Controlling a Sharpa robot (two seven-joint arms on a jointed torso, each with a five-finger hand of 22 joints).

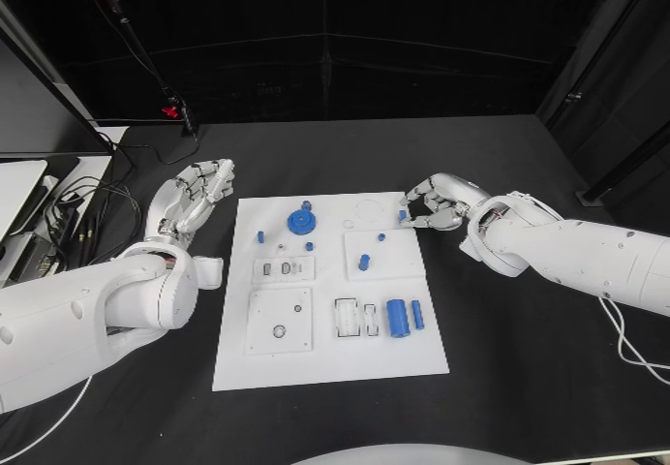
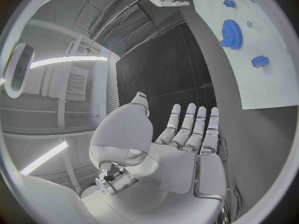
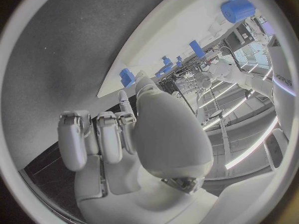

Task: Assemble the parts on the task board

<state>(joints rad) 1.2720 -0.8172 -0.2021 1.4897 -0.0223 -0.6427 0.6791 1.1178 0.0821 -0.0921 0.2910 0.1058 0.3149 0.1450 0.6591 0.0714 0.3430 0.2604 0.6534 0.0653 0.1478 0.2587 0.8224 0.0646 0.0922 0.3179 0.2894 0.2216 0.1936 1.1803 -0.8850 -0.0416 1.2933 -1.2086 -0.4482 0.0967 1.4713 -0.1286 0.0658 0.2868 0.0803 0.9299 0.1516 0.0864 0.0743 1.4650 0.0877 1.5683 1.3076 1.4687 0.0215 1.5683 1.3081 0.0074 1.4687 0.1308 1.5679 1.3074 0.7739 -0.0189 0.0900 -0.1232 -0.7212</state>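
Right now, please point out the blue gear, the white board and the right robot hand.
blue gear (image 1: 300, 221), head view, its toothed face.
white board (image 1: 328, 363), head view, bare near part.
right robot hand (image 1: 426, 205), head view, middle of the hand.

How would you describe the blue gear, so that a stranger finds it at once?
Start at the white task board in the middle of the black table. Go to its far end: the blue gear lies there, toward the left hand. It alone is a round toothed disc; the other blue parts are small pegs or cylinders.
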